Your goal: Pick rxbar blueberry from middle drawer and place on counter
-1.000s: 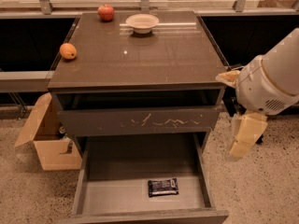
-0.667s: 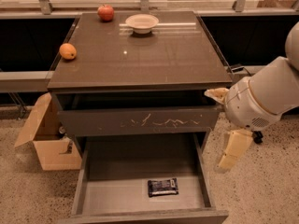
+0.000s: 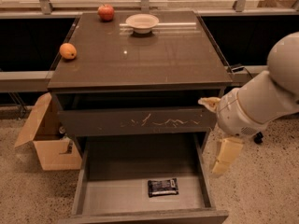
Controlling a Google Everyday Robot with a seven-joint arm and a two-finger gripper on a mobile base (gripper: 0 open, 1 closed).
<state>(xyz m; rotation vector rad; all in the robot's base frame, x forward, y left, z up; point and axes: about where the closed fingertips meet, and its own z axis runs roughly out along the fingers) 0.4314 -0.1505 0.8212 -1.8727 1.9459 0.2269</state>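
The counter (image 3: 140,55) is looking glossy & reflective, smooth dark top w/ light glinting; the drawer front (image 3: 140,121) is showing whitish scratches, and the middle drawer (image 3: 121,197) floor is reading smooth matt grey. The rxbar blueberry (image 3: 163,187) wrapper is shining like dark plastic film. The gripper (image 3: 210,135), hanging just right of the cabinet w/ fingers spread, is looking like matt cream plastic; the box (image 3: 46,143) is looking like plain cardboard.

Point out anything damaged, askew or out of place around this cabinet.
The drawer front above the open middle drawer bears whitish scratches. A cardboard box sits on the floor at the left, flaps open. The rxbar blueberry lies slightly tilted in the drawer. The pincer hangs right of the drawer, outside it.
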